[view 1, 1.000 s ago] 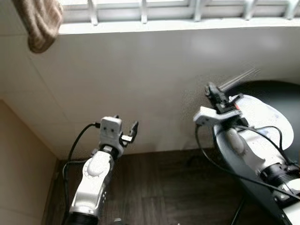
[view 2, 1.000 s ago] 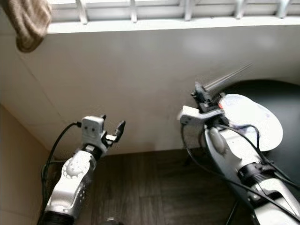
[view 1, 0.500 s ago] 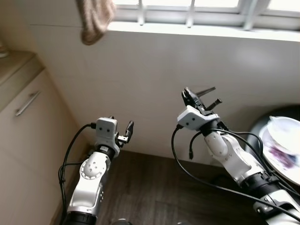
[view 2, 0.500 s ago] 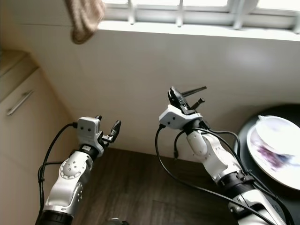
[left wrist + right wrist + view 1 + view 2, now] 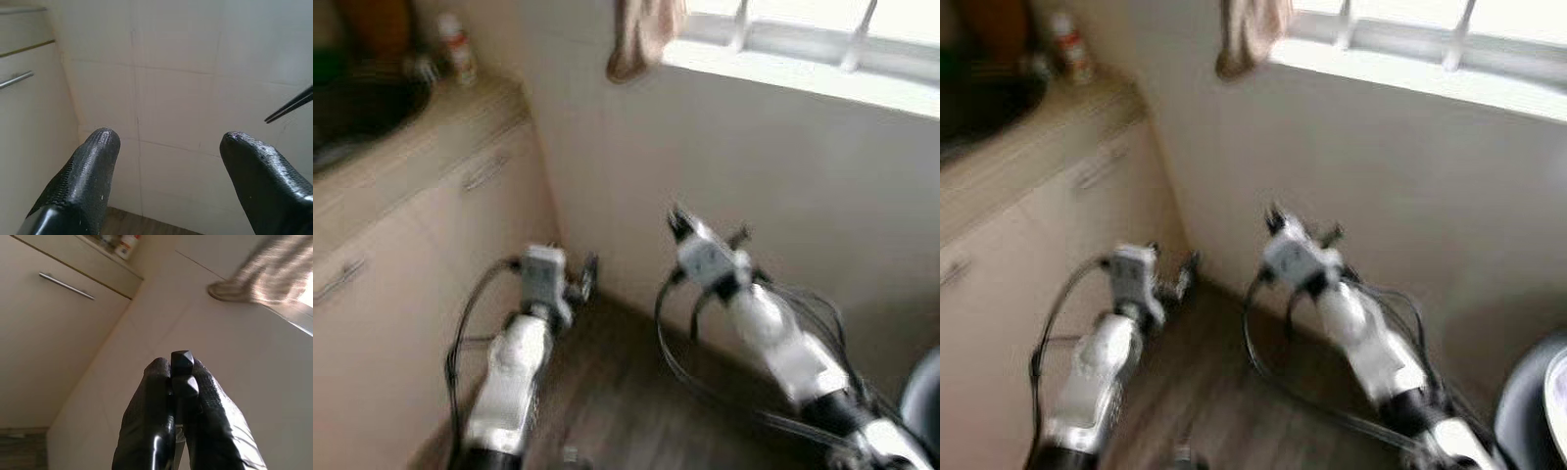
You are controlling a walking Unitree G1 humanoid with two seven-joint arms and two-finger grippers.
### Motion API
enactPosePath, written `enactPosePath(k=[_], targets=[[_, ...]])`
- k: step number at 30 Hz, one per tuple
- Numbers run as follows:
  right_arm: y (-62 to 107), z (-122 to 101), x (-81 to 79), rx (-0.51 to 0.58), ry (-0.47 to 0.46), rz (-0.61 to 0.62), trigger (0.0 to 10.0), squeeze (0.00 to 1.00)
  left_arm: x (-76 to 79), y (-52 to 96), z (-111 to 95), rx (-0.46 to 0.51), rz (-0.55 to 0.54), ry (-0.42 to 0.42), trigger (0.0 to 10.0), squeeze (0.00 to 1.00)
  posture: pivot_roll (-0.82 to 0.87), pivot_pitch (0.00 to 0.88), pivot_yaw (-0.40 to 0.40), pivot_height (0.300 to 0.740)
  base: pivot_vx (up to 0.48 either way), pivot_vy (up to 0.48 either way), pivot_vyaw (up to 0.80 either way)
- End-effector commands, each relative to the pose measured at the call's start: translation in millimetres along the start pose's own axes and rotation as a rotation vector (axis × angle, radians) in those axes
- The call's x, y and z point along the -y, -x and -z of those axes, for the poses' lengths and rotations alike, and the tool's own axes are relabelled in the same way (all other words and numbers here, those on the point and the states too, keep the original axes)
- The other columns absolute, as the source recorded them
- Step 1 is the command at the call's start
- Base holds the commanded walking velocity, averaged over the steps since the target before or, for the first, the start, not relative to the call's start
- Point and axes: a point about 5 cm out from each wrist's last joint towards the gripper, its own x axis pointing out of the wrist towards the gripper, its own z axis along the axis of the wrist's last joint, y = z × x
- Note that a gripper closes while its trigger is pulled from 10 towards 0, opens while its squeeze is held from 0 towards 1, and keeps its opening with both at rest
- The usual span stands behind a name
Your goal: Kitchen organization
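Observation:
My right gripper [image 5: 176,382] is shut on a pair of black chopsticks [image 5: 182,368], whose faceted butt ends stick out between the fingers. It is held up in front of the white tiled wall, right of centre [image 5: 705,240]. The thin tips of the chopsticks [image 5: 292,105] cross one edge of the left wrist view. My left gripper [image 5: 168,142] is open with nothing between its fingers, raised low near the wall's foot beside the cabinet [image 5: 579,279]. The head views are blurred.
A beige counter [image 5: 421,137] with a dark sink and a bottle [image 5: 460,54] runs along the left, with handled cabinet fronts [image 5: 484,171] below. A brown cloth [image 5: 641,34] hangs by the window sill [image 5: 803,78]. A dark round table [image 5: 1528,411] is at the lower right.
The camera has swung left: counter and cabinets have come into view, and the round table with the plate has slid to the right edge. The left arm nearly keeps its pose; the right gripper has shifted and turned.

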Motion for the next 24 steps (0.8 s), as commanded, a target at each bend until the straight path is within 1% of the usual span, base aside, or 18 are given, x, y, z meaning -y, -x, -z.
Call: enactPosePath(k=[1, 4, 5, 6, 7, 8, 9, 10, 12, 17, 21, 23, 24], targets=[[-4.6, -9.3, -3.1, 0.033, -0.038, -0.008, 0.0, 0.00, -10.1, 2.3, -3.2, 0.010, -0.031, -0.026, 10.0, 0.00, -0.14, 0.000, -0.015, 0.740, 0.000, 0.000, 0.80], [-4.6, -10.9, -2.8, 0.038, -0.044, -0.009, 0.1, 0.00, -11.0, 1.9, -3.5, 0.010, -0.031, -0.026, 10.0, 0.00, -0.14, 0.000, -0.014, 0.740, 0.000, 0.000, 0.80], [-4.6, -11.4, -2.8, 0.040, -0.044, -0.009, 0.7, 0.00, -11.1, 1.8, -3.5, 0.010, -0.031, -0.027, 10.0, 0.00, -0.14, 0.000, -0.014, 0.740, 0.000, 0.000, 0.80], [-4.5, -11.6, -2.7, 0.042, -0.043, -0.009, 0.7, 0.00, -11.1, 1.8, -3.5, 0.010, -0.032, -0.027, 10.0, 0.00, -0.14, 0.000, -0.014, 0.740, 0.000, 0.000, 0.80], [-4.5, -12.2, -2.6, 0.044, -0.045, -0.009, 1.5, 0.00, -11.0, 1.8, -3.5, 0.010, -0.032, -0.027, 10.0, 0.00, -0.14, 0.000, -0.014, 0.740, 0.000, 0.000, 0.80], [-4.4, -14.0, -2.2, 0.054, -0.047, -0.011, 4.0, 0.00, -10.9, 1.8, -3.6, 0.011, -0.032, -0.028, 10.0, 0.00, -0.14, 0.000, -0.014, 0.740, 0.000, 0.000, 0.80], [-4.4, -14.0, -2.2, 0.054, -0.047, -0.011, 4.0, 0.00, -10.9, 1.8, -3.6, 0.011, -0.032, -0.028, 10.0, 0.00, -0.14, 0.000, -0.014, 0.740, 0.000, 0.000, 0.80], [-4.5, -15.3, -2.0, 0.060, -0.048, -0.010, 4.2, 0.00, -10.8, 1.8, -3.6, 0.011, -0.032, -0.029, 10.0, 0.00, -0.14, 0.000, -0.014, 0.740, 0.000, 0.000, 0.80], [-5.9, -18.4, -0.7, 0.073, -0.057, -0.004, 10.0, 0.00, -10.8, 1.3, -3.9, 0.011, -0.032, -0.031, 10.0, 0.00, -0.13, 0.002, -0.012, 0.740, 0.000, 0.000, 0.80], [-8.3, -21.0, 5.3, 0.083, -0.081, 0.032, 10.0, 0.00, -10.5, 1.1, -4.2, 0.012, -0.034, -0.033, 10.0, 0.00, -0.13, 0.004, -0.016, 0.740, 0.000, 0.000, 0.75], [-8.5, -22.8, 7.4, 0.092, -0.077, 0.034, 10.0, 0.00, -10.1, 1.2, -4.4, 0.014, -0.037, -0.034, 10.0, 0.00, -0.13, 0.006, -0.017, 0.740, 0.000, 0.000, 0.00], [-9.0, -23.9, 8.9, 0.096, -0.108, 0.044, 10.0, 0.00, -10.0, 1.3, -4.8, 0.017, -0.042, -0.042, 10.0, 0.00, -0.13, 0.006, -0.019, 0.740, 0.000, 0.000, 0.00], [-10.3, -24.4, 11.4, 0.094, -0.147, 0.059, 10.0, 0.00, -9.9, 1.5, -5.3, 0.022, -0.045, -0.049, 10.0, 0.00, -0.13, 0.006, -0.019, 0.740, 0.000, 0.000, 0.00]])
